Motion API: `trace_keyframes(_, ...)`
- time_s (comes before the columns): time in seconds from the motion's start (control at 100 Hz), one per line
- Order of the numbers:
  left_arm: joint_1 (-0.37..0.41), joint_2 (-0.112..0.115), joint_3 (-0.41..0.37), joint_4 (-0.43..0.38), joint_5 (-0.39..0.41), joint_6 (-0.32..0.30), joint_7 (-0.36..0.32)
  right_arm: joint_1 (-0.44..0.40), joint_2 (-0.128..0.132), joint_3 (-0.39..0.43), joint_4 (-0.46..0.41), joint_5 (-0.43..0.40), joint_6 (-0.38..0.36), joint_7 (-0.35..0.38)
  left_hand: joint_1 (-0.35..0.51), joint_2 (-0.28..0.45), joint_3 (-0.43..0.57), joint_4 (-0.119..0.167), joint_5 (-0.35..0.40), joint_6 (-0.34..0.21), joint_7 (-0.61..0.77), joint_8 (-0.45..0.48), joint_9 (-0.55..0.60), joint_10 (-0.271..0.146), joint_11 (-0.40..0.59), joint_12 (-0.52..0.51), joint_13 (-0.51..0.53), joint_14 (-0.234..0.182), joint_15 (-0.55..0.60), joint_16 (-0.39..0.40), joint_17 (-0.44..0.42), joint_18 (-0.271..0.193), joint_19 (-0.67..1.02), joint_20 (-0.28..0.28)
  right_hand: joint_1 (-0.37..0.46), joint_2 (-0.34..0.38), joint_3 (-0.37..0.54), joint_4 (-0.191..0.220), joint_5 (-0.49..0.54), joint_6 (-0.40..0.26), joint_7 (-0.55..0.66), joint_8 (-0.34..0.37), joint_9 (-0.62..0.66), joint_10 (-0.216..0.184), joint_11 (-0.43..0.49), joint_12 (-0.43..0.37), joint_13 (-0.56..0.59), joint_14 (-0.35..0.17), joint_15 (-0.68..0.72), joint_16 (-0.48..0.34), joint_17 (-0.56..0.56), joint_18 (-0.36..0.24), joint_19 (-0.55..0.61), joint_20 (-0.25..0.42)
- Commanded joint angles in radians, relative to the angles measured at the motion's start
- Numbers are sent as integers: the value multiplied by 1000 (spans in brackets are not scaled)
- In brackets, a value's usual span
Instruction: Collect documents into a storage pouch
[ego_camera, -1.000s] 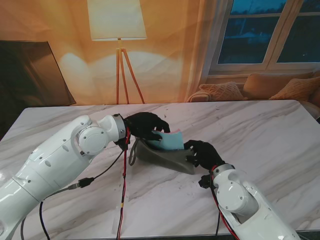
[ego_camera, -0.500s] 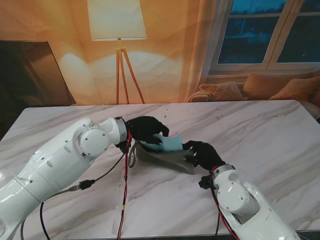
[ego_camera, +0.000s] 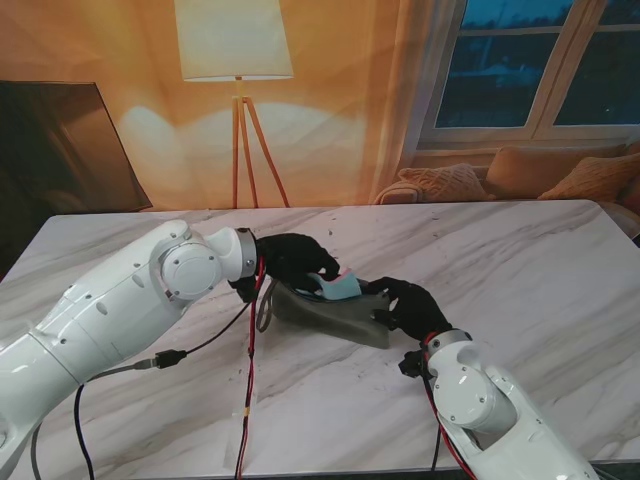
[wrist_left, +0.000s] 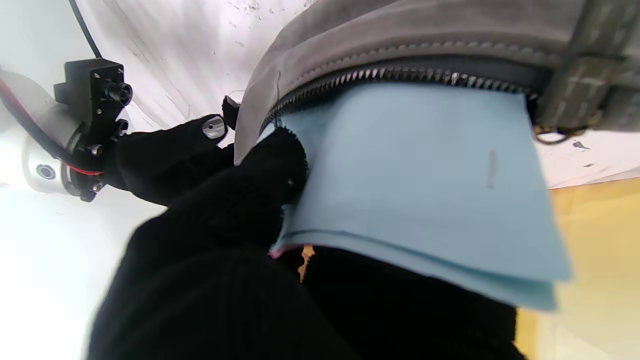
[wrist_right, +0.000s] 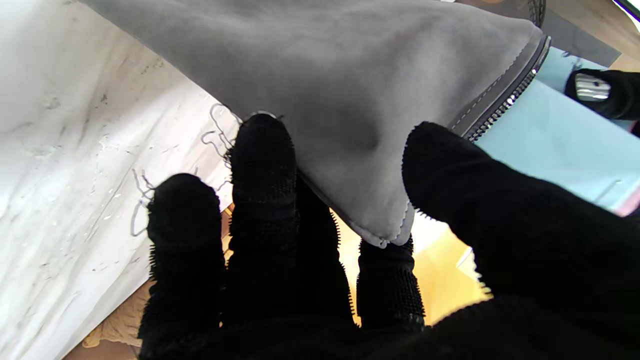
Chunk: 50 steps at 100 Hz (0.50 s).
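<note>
The marble table (ego_camera: 520, 270) is bare on the right side and on the far side, so a hand can pass there freely. In the middle, the grey pouch (ego_camera: 330, 315) blocks the way, with the left hand (ego_camera: 295, 262) at its far-left end and the right hand (ego_camera: 405, 305) at its right end. Red and black cables (ego_camera: 247, 370) hang across the near-left part.
</note>
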Motion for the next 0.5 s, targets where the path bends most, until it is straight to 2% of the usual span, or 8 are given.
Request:
trace_keyframes(0.0,-3,-17,13,15,-5,8,-5,-6,-2,4,3,0,-1,13,44,34,31,44,27,-32,90,-13,44,0,22,0,68,-41,46,4,0,-29,49,19,15,-17,48,37,-3,45,20,7,18,-14,19,-2,27,-25,27,10,14,-17,14,10)
trace_keyframes(0.09,-11,-26,29,34,-7,8,13,-8,-1,5,2,4,-8,15,47,40,14,35,23,-7,70,-72,43,-4,-3,-17,63,-23,24,-5,-4,-30,44,15,14,-16,46,36,6,46,23,7,23,-14,20,-3,30,-26,28,9,17,-16,15,9)
trace_keyframes(0.18,-13,-35,36,51,-3,5,38,-8,-1,5,3,6,-17,15,46,45,1,22,14,12,44,-123,36,-5,-50,-50,43,12,-24,-18,-16,-31,27,4,14,-14,47,36,14,46,26,6,26,-14,20,-4,32,-27,29,9,18,-16,16,8)
trace_keyframes(0.29,-19,-42,50,65,-15,5,42,-9,-1,5,4,8,-24,17,35,45,-7,2,12,31,-5,-163,14,15,-146,-126,2,87,-108,-37,-38,-22,0,-14,14,-12,45,36,17,44,26,6,27,-13,19,-5,32,-26,28,8,18,-16,17,7)
trace_keyframes(0.34,-23,-42,59,68,-21,5,37,-10,0,5,3,10,-25,19,18,35,12,-6,11,36,-22,-167,4,23,-195,-168,-12,109,-145,-45,-45,-20,-11,-20,15,-11,44,36,19,45,27,6,28,-14,19,-5,32,-25,28,7,18,-15,17,7)
trace_keyframes(0.49,-12,-34,49,57,1,2,36,-12,0,6,1,9,-26,19,-92,-16,112,-14,-15,46,-93,-168,-61,49,-389,-286,-86,121,-294,-99,-84,-16,-53,-46,14,-9,42,36,21,44,27,5,27,-14,18,-5,31,-25,28,7,18,-15,17,6)
